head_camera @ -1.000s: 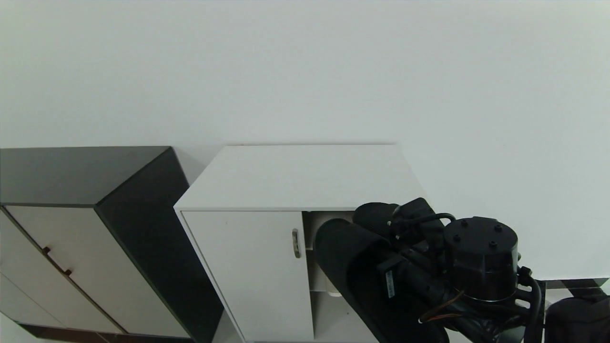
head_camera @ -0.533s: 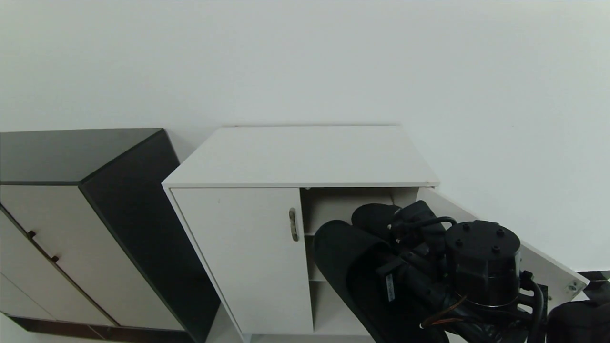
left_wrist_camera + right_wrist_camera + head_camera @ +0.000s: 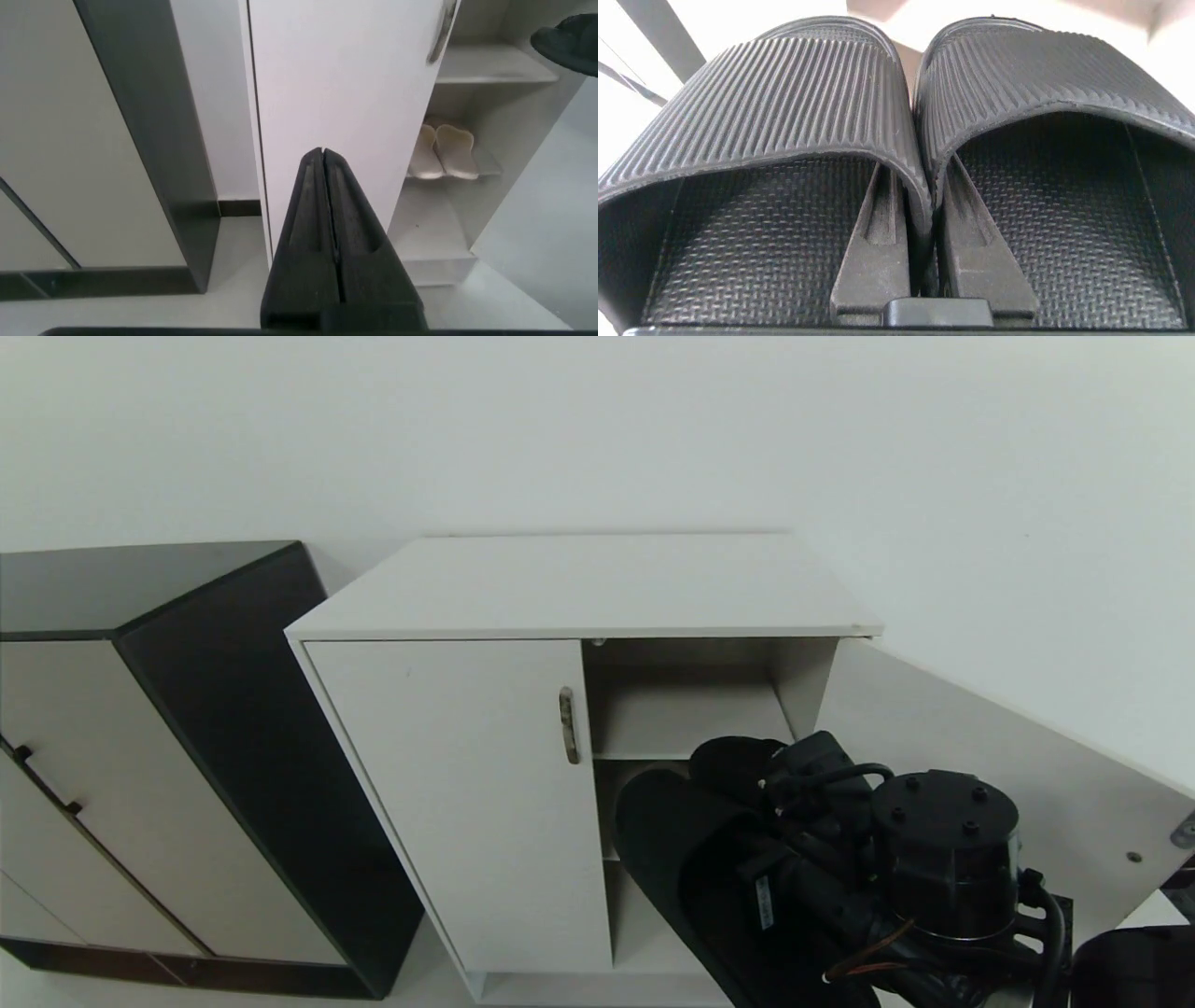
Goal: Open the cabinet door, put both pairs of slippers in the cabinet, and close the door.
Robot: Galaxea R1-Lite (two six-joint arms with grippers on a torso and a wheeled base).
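Note:
The white cabinet (image 3: 597, 583) has its left door (image 3: 457, 784) closed and its right door (image 3: 980, 756) swung wide open. My right gripper (image 3: 917, 177) is shut on a pair of black slippers (image 3: 672, 831), pinching their inner sides together in front of the open compartment. Its fingers (image 3: 873, 252) reach inside the ribbed straps (image 3: 803, 103). A pair of white slippers (image 3: 444, 152) lies on a lower shelf inside. My left gripper (image 3: 322, 159) is shut and empty, low down in front of the closed door.
A black-sided cabinet (image 3: 215, 728) with pale fronts stands close to the left of the white one. A metal handle (image 3: 567, 725) sits on the closed door's inner edge. The upper shelf (image 3: 691, 714) is bare. A white wall rises behind.
The whole head view has shifted, so the cabinet sits higher in the picture and its open compartment and door show more. The right arm and black slippers keep their place in the picture.

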